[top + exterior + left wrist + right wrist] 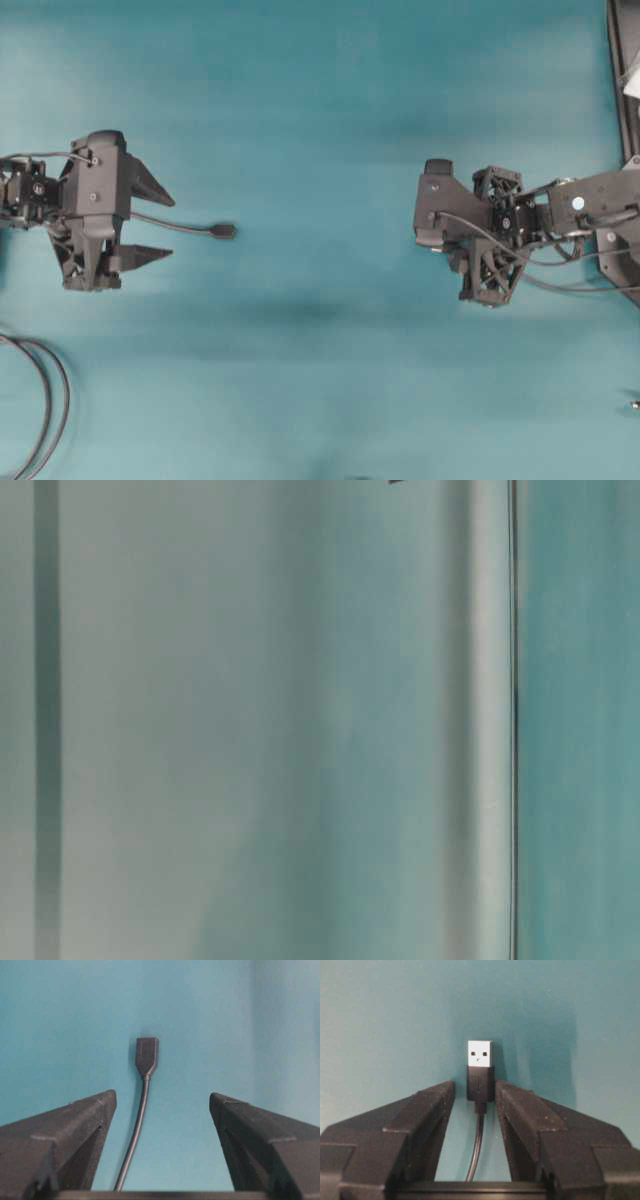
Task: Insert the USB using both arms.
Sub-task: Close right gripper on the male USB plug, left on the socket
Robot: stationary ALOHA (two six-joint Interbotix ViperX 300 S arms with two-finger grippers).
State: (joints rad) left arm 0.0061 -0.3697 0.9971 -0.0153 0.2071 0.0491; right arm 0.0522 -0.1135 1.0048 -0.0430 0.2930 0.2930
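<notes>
Right end effector [475,1090]: fingers partly open around the dark body of the USB plug [480,1054], one finger [432,1110] on each side; the silvery tip sticks out just past the fingertips, and its thin cable runs back between the fingers toward the wrist.
Right end effector from overhead [432,208]: the fingers are hidden under the wrist block, so the USB plug cannot be made out there.
Left end effector [162,1097]: fingers spread wide, gripping nothing.
Socket connector [147,1055]: a dark rounded connector lying ahead of the left fingertips, on the midline between them, touching neither finger.
Socket cable [135,1135]: thin and dark, running from the connector back between the left fingers.
Left end effector from overhead [165,226]: the connector [224,231] lies just beyond the two finger points, on the side toward the right arm.
Gap between the arms: the two end effectors face each other, well apart, with bare teal desk [320,120] between.
Looped cables [45,400]: thicker black loops on the desk, off to the side of the left arm.
Table-level view: blurred; nothing can be told.
</notes>
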